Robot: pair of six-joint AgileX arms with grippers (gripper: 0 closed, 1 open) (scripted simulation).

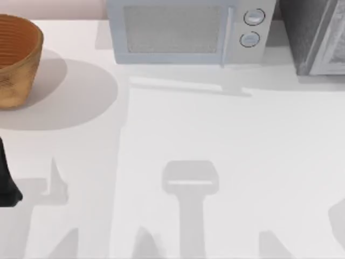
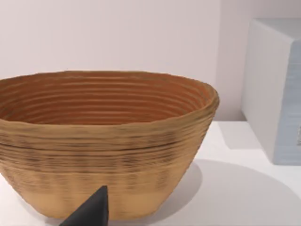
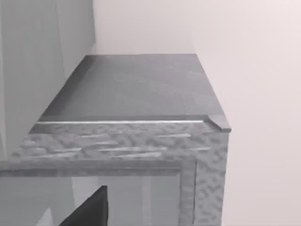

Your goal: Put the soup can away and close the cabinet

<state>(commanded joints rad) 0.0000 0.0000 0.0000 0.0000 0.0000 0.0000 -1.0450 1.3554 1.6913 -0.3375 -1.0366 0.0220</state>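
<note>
The cabinet stands at the table's back right, dark grey and speckled, with a pale framed door panel. From the right wrist view I look at the cabinet close up from just above its top. Its pale door panel sits inside the speckled frame. A dark part of my right gripper shows in front of that panel. My left gripper is at the left edge of the table, in front of the basket, and a dark part of it points at the basket's wall. The soup can is out of view.
A woven brown basket stands at the back left, and its inside shows nothing in it. A light grey microwave with two round knobs stands at the back middle, door shut. Its side is beside the basket.
</note>
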